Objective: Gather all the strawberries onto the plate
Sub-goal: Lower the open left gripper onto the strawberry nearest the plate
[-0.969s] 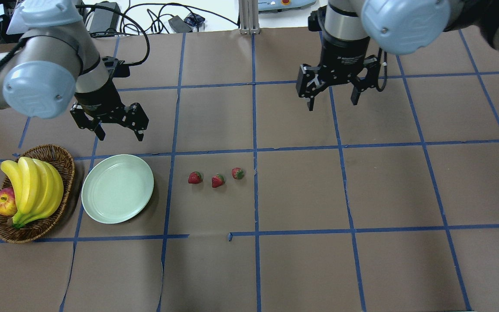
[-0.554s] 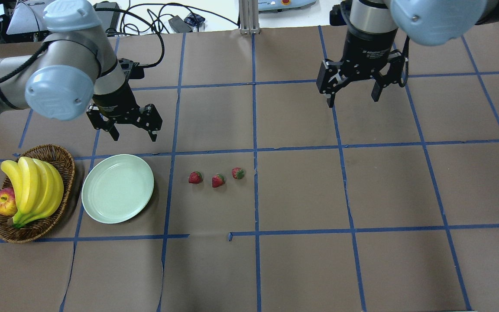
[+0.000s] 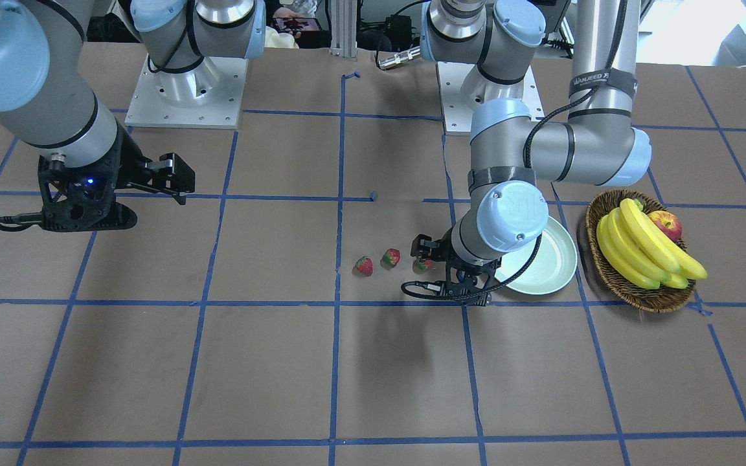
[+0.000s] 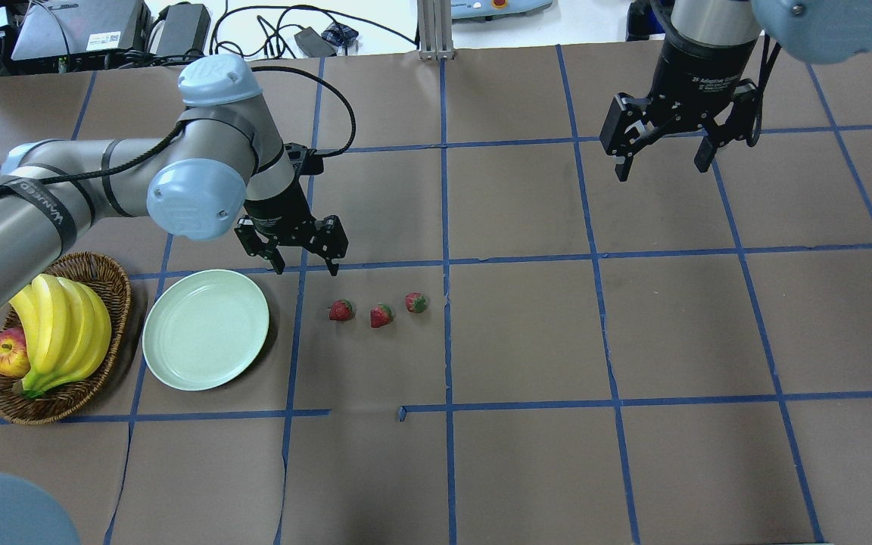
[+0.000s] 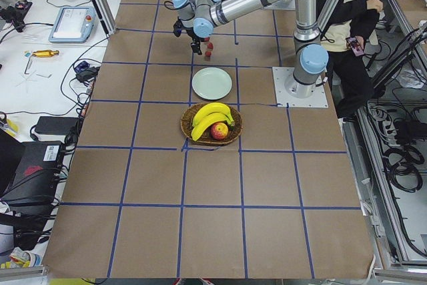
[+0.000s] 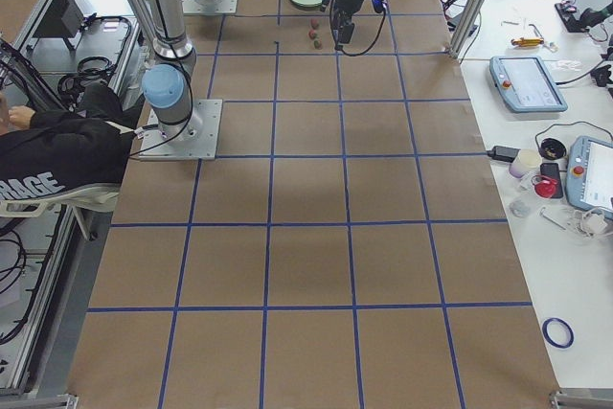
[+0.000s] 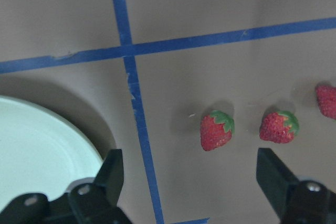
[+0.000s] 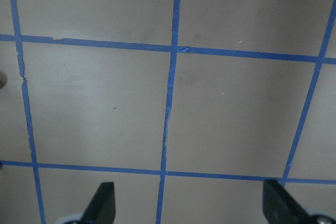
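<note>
Three strawberries lie in a row on the brown table: the left strawberry (image 4: 341, 310), the middle strawberry (image 4: 381, 316) and the right strawberry (image 4: 415, 303). The pale green plate (image 4: 205, 329) sits empty to their left. My left gripper (image 4: 306, 266) is open and empty, hovering just behind the gap between the plate and the left strawberry. The left wrist view shows the plate's rim (image 7: 79, 145) outside the fingers on the left, and only the left strawberry between the open fingers (image 7: 113, 169). My right gripper (image 4: 661, 170) is open and empty, far back on the right over bare table.
A wicker basket (image 4: 107, 274) with bananas (image 4: 57, 325) and an apple (image 4: 6, 354) stands left of the plate. Blue tape lines grid the table. Cables and boxes lie beyond the far edge.
My left gripper has moved right and forward, from behind the plate to near the left strawberry. My right gripper has drifted right and back. Both stayed open.
</note>
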`<state>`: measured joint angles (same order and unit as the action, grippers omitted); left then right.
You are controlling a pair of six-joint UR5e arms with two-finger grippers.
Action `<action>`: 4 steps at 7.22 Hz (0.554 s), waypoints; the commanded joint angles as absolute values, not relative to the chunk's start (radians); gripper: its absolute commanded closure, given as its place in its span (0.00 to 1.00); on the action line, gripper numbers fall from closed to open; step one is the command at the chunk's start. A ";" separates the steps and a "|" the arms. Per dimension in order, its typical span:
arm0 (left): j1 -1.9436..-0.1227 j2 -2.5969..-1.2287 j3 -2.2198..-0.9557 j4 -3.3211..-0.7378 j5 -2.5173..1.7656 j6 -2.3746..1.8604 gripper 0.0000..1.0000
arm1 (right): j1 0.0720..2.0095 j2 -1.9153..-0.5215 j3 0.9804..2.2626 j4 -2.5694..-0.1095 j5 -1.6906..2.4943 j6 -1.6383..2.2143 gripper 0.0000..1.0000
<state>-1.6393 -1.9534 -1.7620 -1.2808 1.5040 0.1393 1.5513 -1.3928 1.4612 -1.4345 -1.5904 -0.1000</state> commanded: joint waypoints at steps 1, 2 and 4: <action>-1.655 -2.012 -1.763 -1.267 1.503 0.216 0.14 | 1.551 -1.393 1.476 -1.439 -1.597 -0.101 0.00; -1.664 -2.031 -1.763 -1.269 1.503 0.231 0.17 | 1.551 -1.393 1.476 -1.439 -1.597 -0.101 0.00; -1.675 -2.037 -1.763 -1.273 1.503 0.238 0.19 | 1.551 -1.393 1.476 -1.440 -1.597 -0.101 0.00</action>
